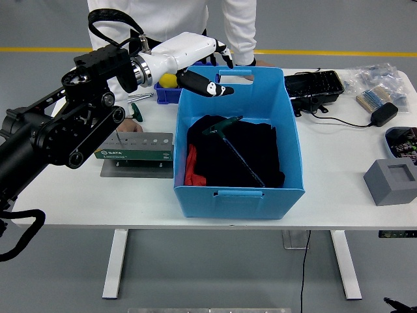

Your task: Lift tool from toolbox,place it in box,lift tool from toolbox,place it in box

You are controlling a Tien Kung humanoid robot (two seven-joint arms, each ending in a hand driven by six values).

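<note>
A blue box stands mid-table with dark cloth and a bit of red inside. A T-handle tool with a green grip and a long blue shaft lies on the cloth in the box. My left hand, white with dark fingertips, hovers above the box's far-left corner with its fingers relaxed and nothing in it. The green tool rack with a row of holes lies left of the box. One green-handled tool lies behind the rack. My right arm is out of view except for the dark fingertips at the bottom right corner.
A person in a white coat stands at the far side; one hand rests by the box's far rim. A small blue bin with a yellow object sits behind the box. At right lie a black tray, cables and a grey block.
</note>
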